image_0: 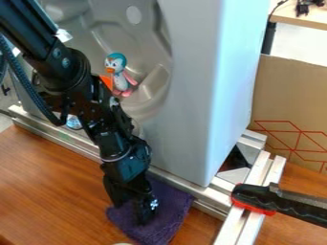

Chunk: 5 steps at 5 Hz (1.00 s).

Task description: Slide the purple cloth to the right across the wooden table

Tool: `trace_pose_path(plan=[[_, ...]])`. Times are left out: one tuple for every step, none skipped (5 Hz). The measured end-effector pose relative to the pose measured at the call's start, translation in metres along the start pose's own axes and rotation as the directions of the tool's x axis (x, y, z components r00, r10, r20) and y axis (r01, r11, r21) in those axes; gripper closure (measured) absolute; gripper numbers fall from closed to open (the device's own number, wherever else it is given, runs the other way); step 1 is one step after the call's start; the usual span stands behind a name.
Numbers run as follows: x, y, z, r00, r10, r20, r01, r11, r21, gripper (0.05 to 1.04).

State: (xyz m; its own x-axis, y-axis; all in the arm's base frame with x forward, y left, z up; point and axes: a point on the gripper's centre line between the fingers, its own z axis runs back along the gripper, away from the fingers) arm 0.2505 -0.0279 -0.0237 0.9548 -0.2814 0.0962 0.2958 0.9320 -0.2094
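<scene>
Camera view: on the left, a brown wooden table (45,172) lies at the near side, with a metal rail (64,139) running along its far edge. The black arm (67,72) enters at the far left and slants down toward the near middle, in front of a grey unit (198,95). In the unit's moulded hollow, just right of the arm, sits a toy (120,79) with a teal head, an orange beak and pink feet; an orange piece (106,82) shows beside it on the left.

The gripper (143,217) hangs nose down over the left part of a purple cloth (171,210). Whether its jaws stand apart or together, or have any of the cloth between them, I cannot tell. The cloth lies at the near middle, on the table, its far side by the rail.

Farther right, a black handle (256,197) with a red edge lies across metal bars (239,225). Beyond, at the right, stands cardboard (290,95) with red lines, and at the far right is a pale desk (310,20).
</scene>
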Motion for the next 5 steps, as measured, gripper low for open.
trace_pose_path(plan=[[-0.005,-0.005,0.004,1.0,0.01,-0.003,-0.009,0.999,0.033,0.083],[-0.004,-0.004,0.021,0.999,0.011,0.035,-0.014,0.996,0.085,0.083],[-0.007,-0.006,0.038,0.998,-0.003,0.067,-0.004,0.994,0.11,0.083],[-0.017,-0.009,0.051,0.999,-0.011,0.05,0.004,0.992,0.126,0.083],[-0.032,-0.009,0.059,1.0,-0.008,0.0,0.008,0.988,0.153,0.083]])
